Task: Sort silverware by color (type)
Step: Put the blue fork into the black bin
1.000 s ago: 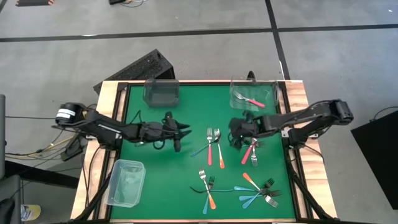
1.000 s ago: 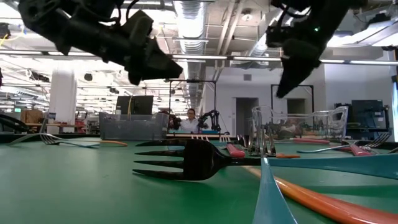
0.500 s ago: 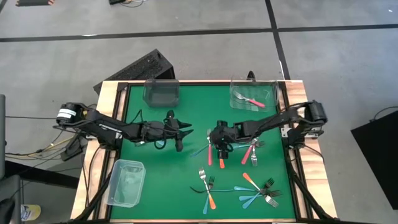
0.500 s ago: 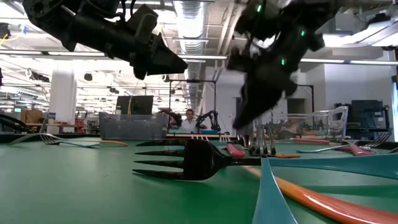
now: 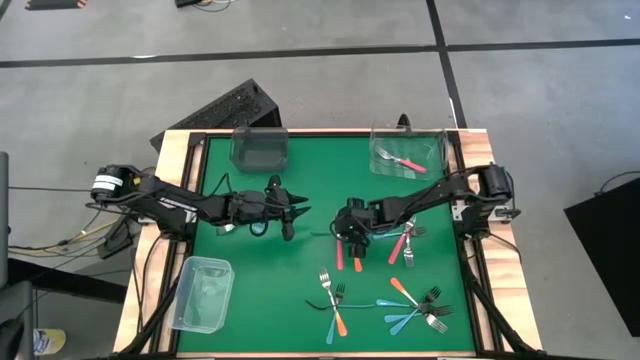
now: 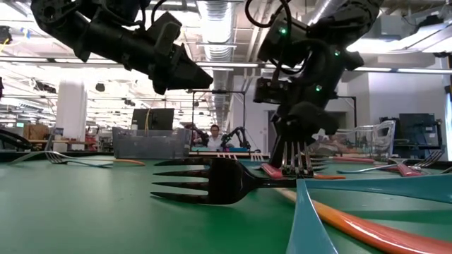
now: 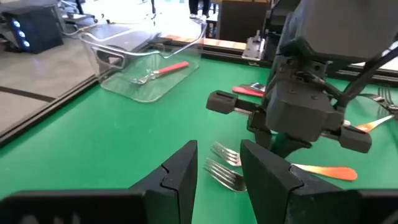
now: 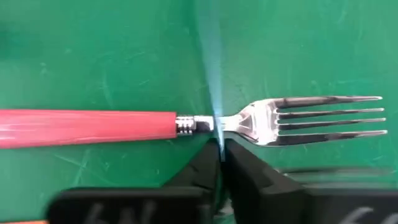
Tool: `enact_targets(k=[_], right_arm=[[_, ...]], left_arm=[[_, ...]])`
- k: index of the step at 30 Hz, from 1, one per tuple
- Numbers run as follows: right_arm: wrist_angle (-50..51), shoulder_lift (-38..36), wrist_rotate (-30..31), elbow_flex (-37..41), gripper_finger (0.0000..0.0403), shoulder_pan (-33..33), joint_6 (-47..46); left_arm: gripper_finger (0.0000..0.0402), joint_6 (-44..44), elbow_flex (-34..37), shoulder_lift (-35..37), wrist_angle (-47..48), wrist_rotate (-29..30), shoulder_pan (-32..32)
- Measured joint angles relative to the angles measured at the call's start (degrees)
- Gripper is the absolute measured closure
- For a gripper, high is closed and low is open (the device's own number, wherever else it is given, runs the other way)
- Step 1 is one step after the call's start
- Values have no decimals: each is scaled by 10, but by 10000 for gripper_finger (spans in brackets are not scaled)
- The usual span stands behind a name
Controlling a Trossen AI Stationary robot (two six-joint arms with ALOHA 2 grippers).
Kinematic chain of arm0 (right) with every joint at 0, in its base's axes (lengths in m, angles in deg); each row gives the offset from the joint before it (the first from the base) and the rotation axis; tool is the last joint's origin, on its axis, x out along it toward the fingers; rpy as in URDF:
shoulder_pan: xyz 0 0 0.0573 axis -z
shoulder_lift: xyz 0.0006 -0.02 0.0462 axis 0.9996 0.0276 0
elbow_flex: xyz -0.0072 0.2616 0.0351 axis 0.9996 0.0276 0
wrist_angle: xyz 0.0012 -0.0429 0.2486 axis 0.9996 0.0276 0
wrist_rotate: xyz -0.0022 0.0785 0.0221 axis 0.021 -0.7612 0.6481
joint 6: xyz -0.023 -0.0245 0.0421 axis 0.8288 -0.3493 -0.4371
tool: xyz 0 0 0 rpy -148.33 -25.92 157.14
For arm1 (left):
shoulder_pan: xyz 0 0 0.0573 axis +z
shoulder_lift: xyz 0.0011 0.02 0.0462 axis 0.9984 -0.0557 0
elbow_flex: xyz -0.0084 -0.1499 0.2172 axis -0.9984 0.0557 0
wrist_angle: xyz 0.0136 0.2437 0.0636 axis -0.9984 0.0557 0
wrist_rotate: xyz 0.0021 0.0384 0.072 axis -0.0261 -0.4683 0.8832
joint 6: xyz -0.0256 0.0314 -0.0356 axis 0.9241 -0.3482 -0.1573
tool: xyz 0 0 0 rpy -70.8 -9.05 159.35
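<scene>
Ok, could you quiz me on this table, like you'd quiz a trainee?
1. True or false: the back-right bin holds a pink fork.
2. The right gripper is low over: A the middle forks, B a bin, C the floor?
3. How many bins stand on the table?
Key: 1 true; 2 A; 3 three.

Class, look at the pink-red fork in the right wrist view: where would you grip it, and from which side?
Grip the pink-red fork mid-handle, coming straight down across its slim width. It lies flat on the green mat with both long sides free. A teal handle crosses its neck, and the tines are slender.
</scene>
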Motion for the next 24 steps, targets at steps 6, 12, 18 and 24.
enact_targets(k=[6, 12, 18, 24], right_arm=[[5, -40, 0, -12, 377, 1, 7], [8, -43, 0, -61, 386, 7, 9], [29, -42, 23, -89, 381, 1, 8], [45, -42, 37, -91, 382, -12, 8]], left_arm=[[292, -26, -3, -10, -48, -117, -4], [292, -83, -58, -74, -11, -118, -12], [292, -98, -146, -140, 118, -115, -12], [292, -86, -195, -159, 226, -80, -10]])
